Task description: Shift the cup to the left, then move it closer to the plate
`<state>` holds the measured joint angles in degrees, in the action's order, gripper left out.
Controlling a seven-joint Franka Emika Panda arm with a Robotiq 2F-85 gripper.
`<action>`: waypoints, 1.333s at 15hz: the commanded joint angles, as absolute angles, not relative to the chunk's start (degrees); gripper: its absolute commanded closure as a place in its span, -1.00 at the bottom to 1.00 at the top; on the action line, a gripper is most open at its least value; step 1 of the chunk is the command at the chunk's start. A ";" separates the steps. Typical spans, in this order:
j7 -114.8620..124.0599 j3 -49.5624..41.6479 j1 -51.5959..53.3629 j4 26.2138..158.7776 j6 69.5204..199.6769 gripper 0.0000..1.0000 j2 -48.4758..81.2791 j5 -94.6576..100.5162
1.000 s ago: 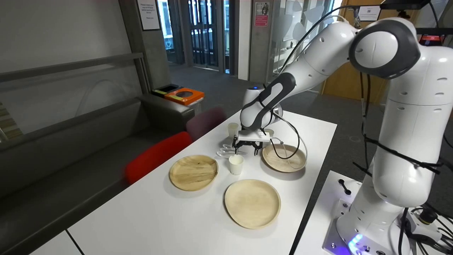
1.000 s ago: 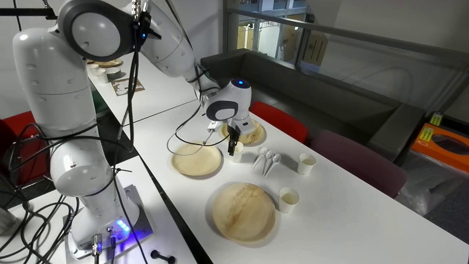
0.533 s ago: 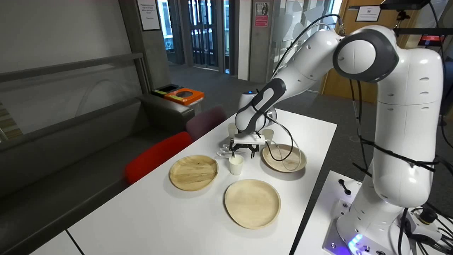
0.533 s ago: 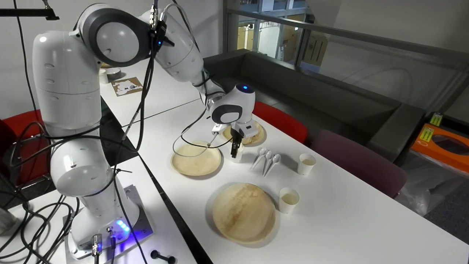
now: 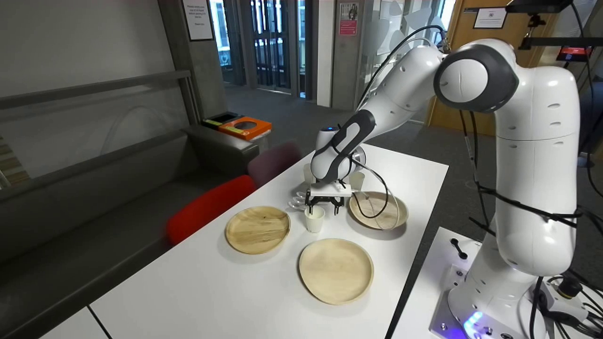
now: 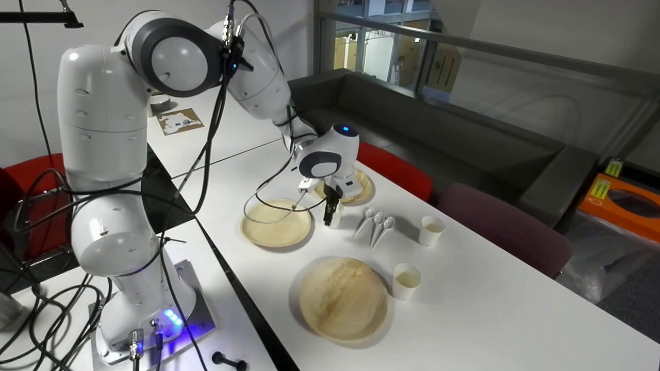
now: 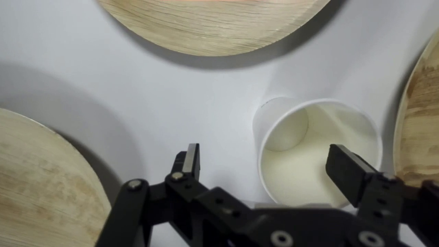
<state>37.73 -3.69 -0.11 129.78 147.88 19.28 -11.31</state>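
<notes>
- Has come lower since the earlier frames, bringing the black two-finger gripper (image 5: 323, 211) close to the small squat white cup (image 7: 301, 147); for the cup, no displacement noticeable.
- Gripping nothing at present, with the jaws spread wide: with one finger (image 7: 347, 173) over the mouth of the cup, with the other finger (image 7: 191, 159) outside, apart from its wall. Impossible to tell if already below the rim.
- Probably placed so off-centre in order to pinch the wall from inside and outside, or otherwise only not yet aligned around the whole cup.
- Upright on the white table (image 5: 198, 292), as to the task's cup. Just beside it, not touching, the round shallow tan wooden plate with strong grain (image 5: 258, 230); near it on another side, the wide plain tan wooden plate (image 5: 336, 271); opposite to the grained plate, the deeper bowl-like tan dish (image 6: 343, 300).
- Near the cup also, pale plastic spoons (image 6: 389, 222); well apart from it, a second white cup (image 6: 431, 230) and a third white cup (image 6: 406, 281). Perhaps laid out like for a meal.
- Not yet done, by judgement: the leftward shift and the approach to the grained plate. Likely light and easy to tip, therefore better to align carefully before pinching.
</notes>
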 commanded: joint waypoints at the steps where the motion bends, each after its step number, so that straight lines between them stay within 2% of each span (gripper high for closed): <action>1: 38.00 -4.20 0.68 129.40 148.32 -1.00 19.86 -12.44; 20: 36.40 -5.89 -0.86 131.36 147.60 -1.00 18.83 -14.36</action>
